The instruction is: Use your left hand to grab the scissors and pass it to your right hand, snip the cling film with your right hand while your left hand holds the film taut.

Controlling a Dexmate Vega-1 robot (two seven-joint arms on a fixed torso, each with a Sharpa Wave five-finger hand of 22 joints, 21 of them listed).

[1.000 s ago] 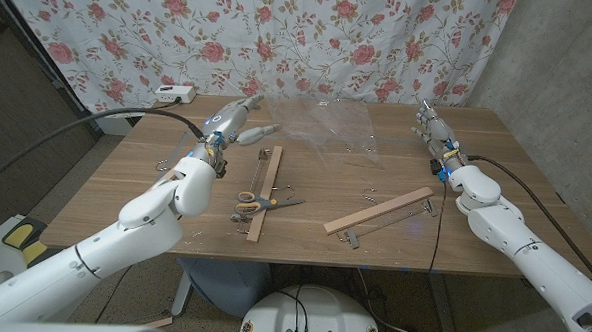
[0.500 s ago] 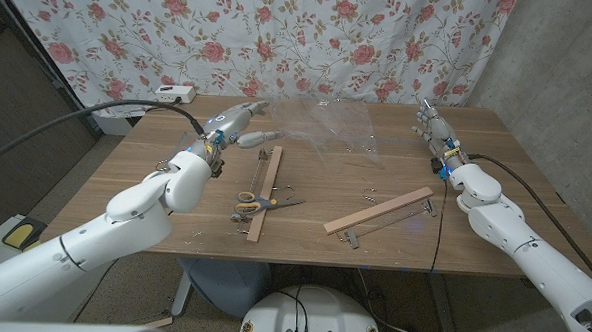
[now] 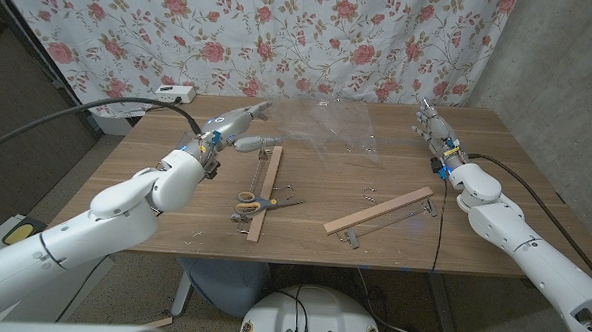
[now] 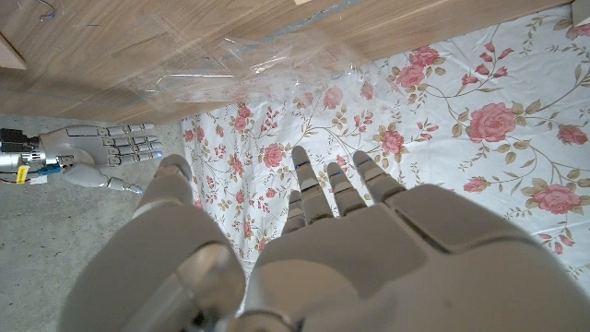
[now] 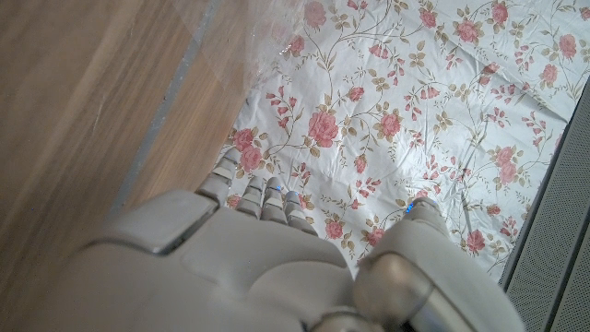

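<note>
The scissors (image 3: 263, 200), with yellowish handles and blades pointing right, lie on the table across a wooden slat (image 3: 266, 190). The clear cling film (image 3: 328, 125) stands stretched over the back middle of the table and also shows as a wrinkled sheet (image 4: 241, 76). My left hand (image 3: 239, 123) hovers at the film's left edge, behind the scissors, with its fingers (image 4: 327, 184) straight and apart and nothing in them. My right hand (image 3: 434, 133) stands open at the back right of the table, clear of the film, and shows from the left wrist too (image 4: 90, 152).
A second wooden slat (image 3: 378, 211) lies slantwise right of the scissors, with small metal clips (image 3: 369, 196) near it. A white power strip (image 3: 174, 93) sits on the table's back left corner. The floral curtain (image 3: 312, 37) hangs close behind.
My left forearm has swung outward to the left and lower, while its hand has edged slightly toward the film. The right arm, the scissors and the film have stayed put.
</note>
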